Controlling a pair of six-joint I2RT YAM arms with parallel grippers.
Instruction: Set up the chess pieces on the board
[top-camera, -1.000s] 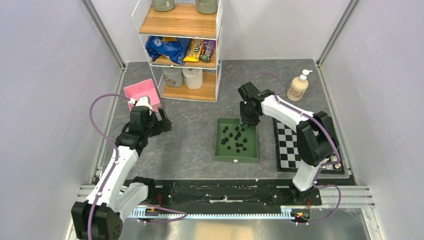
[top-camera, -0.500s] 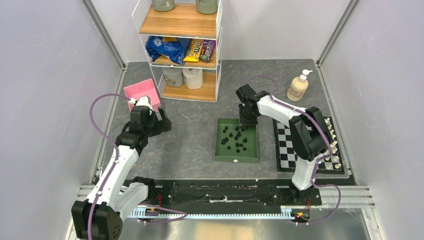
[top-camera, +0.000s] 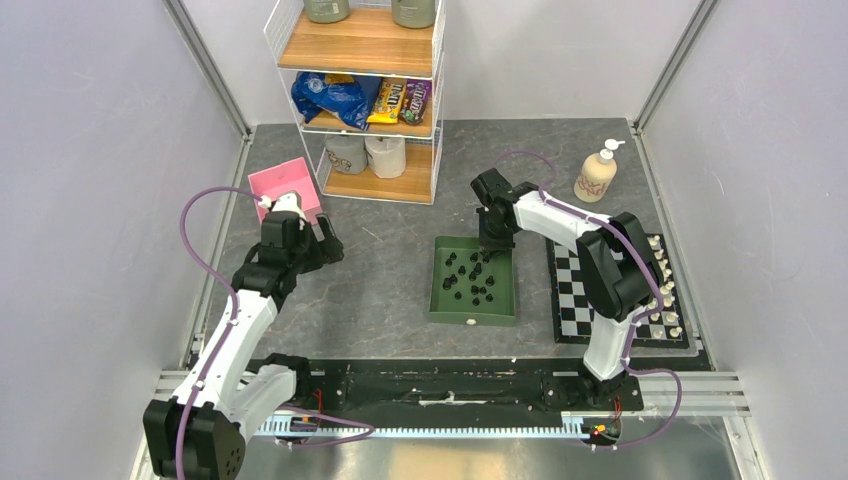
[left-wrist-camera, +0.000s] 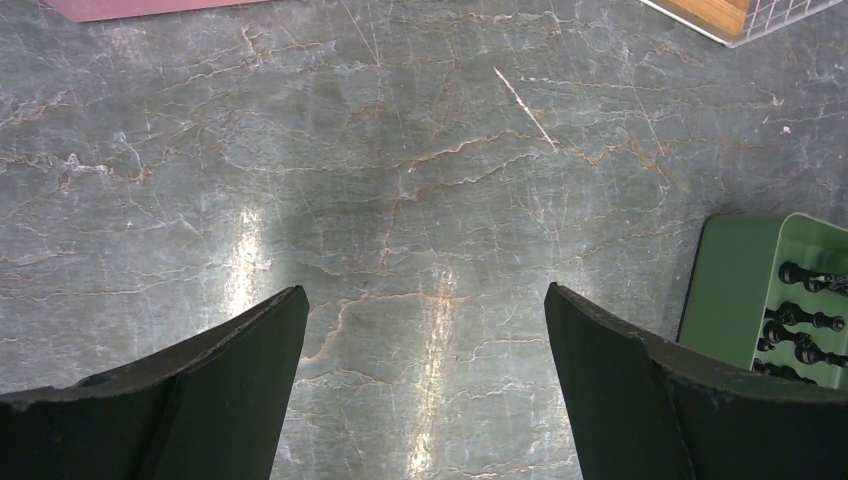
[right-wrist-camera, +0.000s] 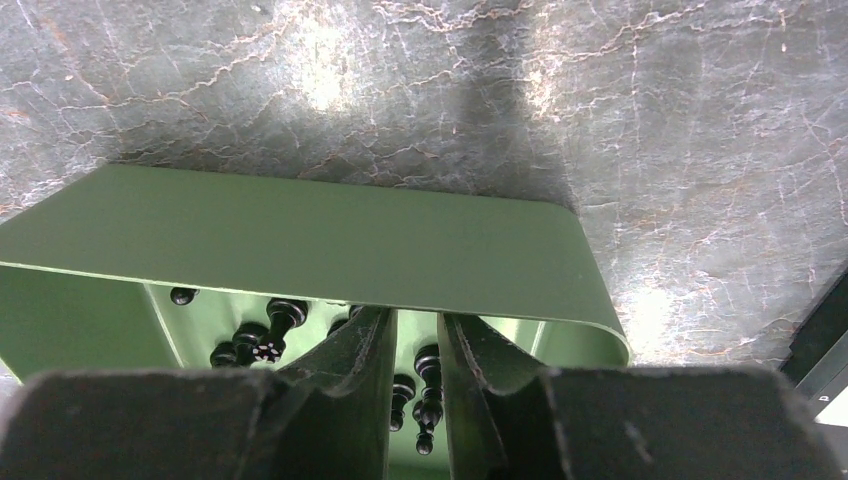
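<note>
Okay, your R end effector (right-wrist-camera: 415, 335) is down in the green rectangular tray (right-wrist-camera: 300, 240), fingers nearly together among tiny black chess pieces (top-camera: 472, 278); can't tell if one's gripped. L end effector (left-wrist-camera: 422, 295) wide open, empty; black-and-white checkered board (top-camera: 577, 290) sits just right of tray.

Print on the shelf's yellow snack bag reads M&M's.

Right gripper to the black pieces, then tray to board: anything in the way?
Nothing visible. The right gripper is down inside the green tray, among the black pieces. Between tray and board lie only the tray's own right wall and a strip of table.
</note>
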